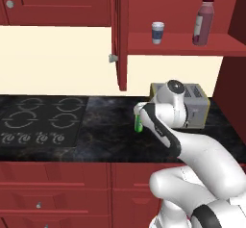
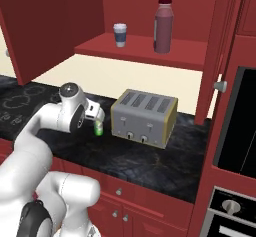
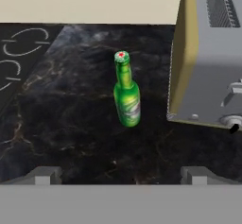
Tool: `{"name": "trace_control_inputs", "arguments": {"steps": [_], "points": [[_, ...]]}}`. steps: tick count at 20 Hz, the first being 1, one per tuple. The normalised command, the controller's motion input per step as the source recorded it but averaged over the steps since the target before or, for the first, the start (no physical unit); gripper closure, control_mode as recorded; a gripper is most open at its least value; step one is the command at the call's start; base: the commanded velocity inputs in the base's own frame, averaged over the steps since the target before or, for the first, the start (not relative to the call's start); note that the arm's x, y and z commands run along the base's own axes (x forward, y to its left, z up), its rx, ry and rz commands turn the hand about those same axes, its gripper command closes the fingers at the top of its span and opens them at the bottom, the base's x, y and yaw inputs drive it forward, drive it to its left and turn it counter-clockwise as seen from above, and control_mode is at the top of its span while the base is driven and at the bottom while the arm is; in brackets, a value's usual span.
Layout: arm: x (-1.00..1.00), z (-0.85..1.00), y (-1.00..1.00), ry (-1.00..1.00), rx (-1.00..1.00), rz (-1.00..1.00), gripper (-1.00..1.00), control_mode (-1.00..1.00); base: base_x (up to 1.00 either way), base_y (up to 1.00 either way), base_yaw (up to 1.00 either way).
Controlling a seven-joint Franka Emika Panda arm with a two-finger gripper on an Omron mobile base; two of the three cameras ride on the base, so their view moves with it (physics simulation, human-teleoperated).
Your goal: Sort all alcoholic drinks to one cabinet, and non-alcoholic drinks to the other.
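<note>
Above the dark desk (image 3: 71, 124), the gripper (image 3: 121, 173) hangs with its jaws spread as wide as they go and nothing between them. Its two fingertips (image 3: 45, 175) stand well apart at the bottom of the hand view, and the green bottle (image 3: 126, 98) stands upright ahead of them, between their lines but not yet reached. From the base views the same bottle (image 1: 138, 124) shows just beside the white wrist, partly hidden by it.

Just to one side of the bottle sits the grey toaster (image 2: 144, 117), near but not touching. On the other side the desk runs into the stove top (image 1: 41, 119). Higher up, the open cabinet shelf (image 2: 145, 51) already carries the white cup (image 2: 120, 34) and the dark red juice bottle (image 2: 163, 25), standing apart from each other.

The risks from here look plain. The bottle is tall and slim, so a finger that meets its neck or shoulder before the jaws close would likely tip it over on the desk. The toaster's wall is close enough that the nearer finger could strike it on the way down. A grip taken too high on the thin neck may let the bottle swing or slip when lifted. It must also go to the other cabinet, not onto this shelf.
</note>
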Motion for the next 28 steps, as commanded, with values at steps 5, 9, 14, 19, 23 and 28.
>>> {"name": "trace_control_inputs", "arguments": {"steps": [5,9,14,19,23,28], "points": [[0.23,-0.06,0.09,0.08,0.0,-0.04,-1.0,-1.0,0.0,0.0,0.0],[0.15,-0.13,0.03,0.03,-0.01,-0.04,-1.0,-1.0,0.0,0.0,0.0],[0.13,-0.18,0.0,0.0,-0.04,-0.04,-1.0,-1.0,0.0,0.0,0.0],[0.05,-0.17,0.0,0.0,-0.06,-0.03,-1.0,-1.0,0.0,0.0,0.0],[0.12,-0.11,0.0,0.0,-0.05,-0.01,-1.0,-1.0,0.0,0.0,0.0],[0.2,-0.04,0.01,0.01,-0.02,0.0,-1.0,-1.0,0.0,0.0,0.0]]}}
